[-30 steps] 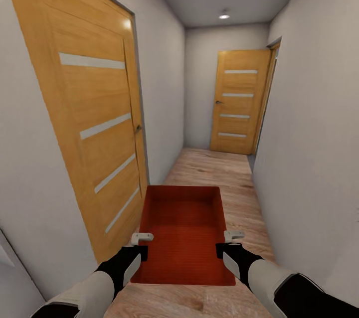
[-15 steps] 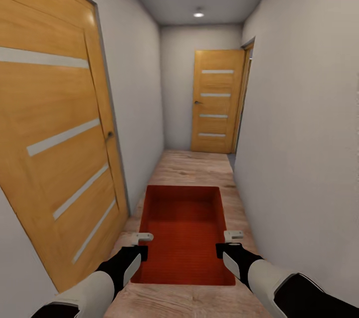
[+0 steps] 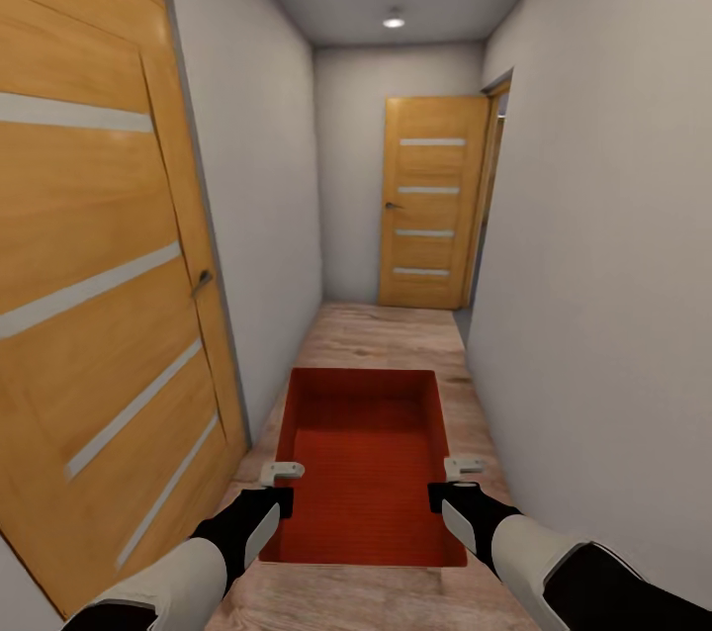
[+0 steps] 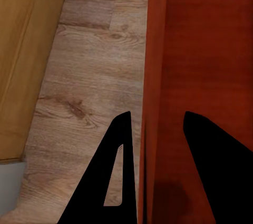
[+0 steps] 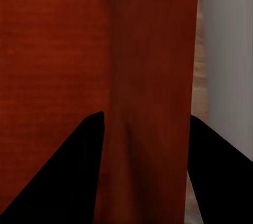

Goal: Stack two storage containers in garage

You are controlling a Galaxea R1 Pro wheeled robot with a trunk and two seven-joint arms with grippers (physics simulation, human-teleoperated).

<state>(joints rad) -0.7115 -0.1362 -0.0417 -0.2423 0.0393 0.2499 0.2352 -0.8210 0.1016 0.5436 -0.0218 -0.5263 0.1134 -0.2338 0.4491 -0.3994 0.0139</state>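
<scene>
Both claws, left gripper (image 3: 282, 486) and right gripper (image 3: 450, 481), reach forward at lower centre, clenched on the orange-red rectangular plastic bin (image 3: 364, 473).

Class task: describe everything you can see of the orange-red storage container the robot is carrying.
The storage container is an orange-red rectangular plastic bin, lidless and empty, with plain tapered walls. It is held level above the wood-plank hallway floor. The left gripper and right gripper each clamp a long side wall, one finger inside, one outside.

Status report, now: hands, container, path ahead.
Left hand and right hand each shut on a side wall of the storage container. Container carried level in hallway. Open door at far end.
</scene>
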